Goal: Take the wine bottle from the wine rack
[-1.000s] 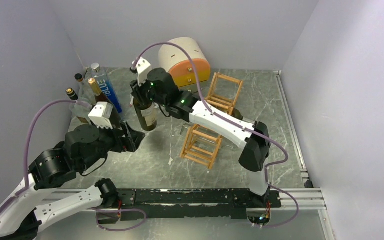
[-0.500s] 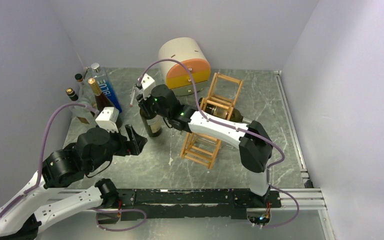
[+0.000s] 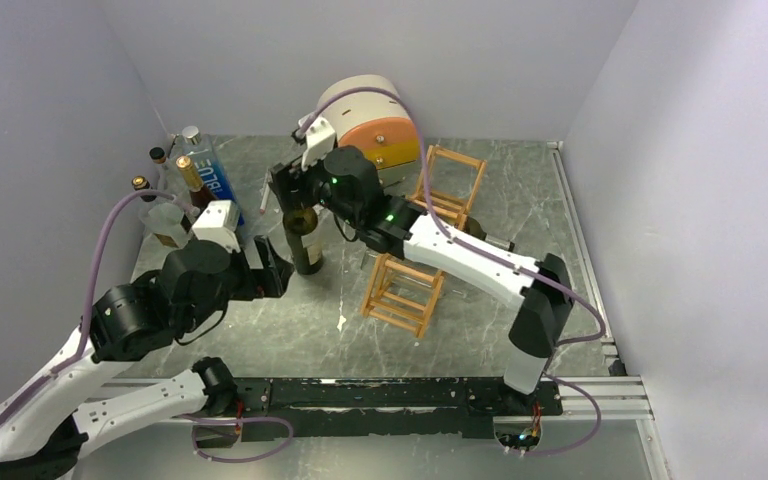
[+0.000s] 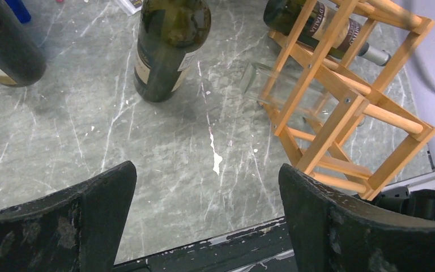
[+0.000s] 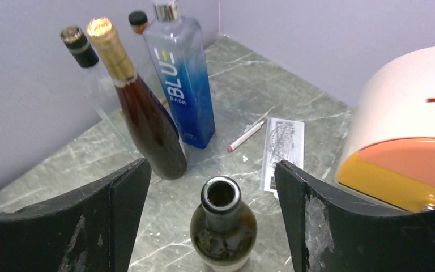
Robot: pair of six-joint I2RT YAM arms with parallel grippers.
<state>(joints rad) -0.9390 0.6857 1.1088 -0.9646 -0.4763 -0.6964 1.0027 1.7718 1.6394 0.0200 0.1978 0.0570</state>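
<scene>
The dark green wine bottle (image 3: 306,246) stands upright on the grey marble table, left of the wooden wine rack (image 3: 400,290). My right gripper (image 3: 295,188) hovers just above the bottle's open mouth (image 5: 221,194), jaws open and apart from the glass on both sides. In the left wrist view the bottle (image 4: 167,48) is at the top, and the wine rack (image 4: 340,113) at the right holds another dark bottle (image 4: 317,25) and a clear one (image 4: 272,85). My left gripper (image 3: 270,270) is open and empty, raised beside the standing bottle.
Several bottles stand in the back left corner: a blue one (image 5: 181,85), an amber one with gold foil (image 5: 147,130) and a clear one (image 5: 99,85). A paper slip (image 5: 283,144) and a pen (image 5: 248,136) lie behind the bottle. The round cream-and-orange drawer box (image 3: 370,120) sits at the back.
My right gripper set the wine bottle down upright, opened and lifted off its neck. The left arm shifted slightly toward the bottle.
</scene>
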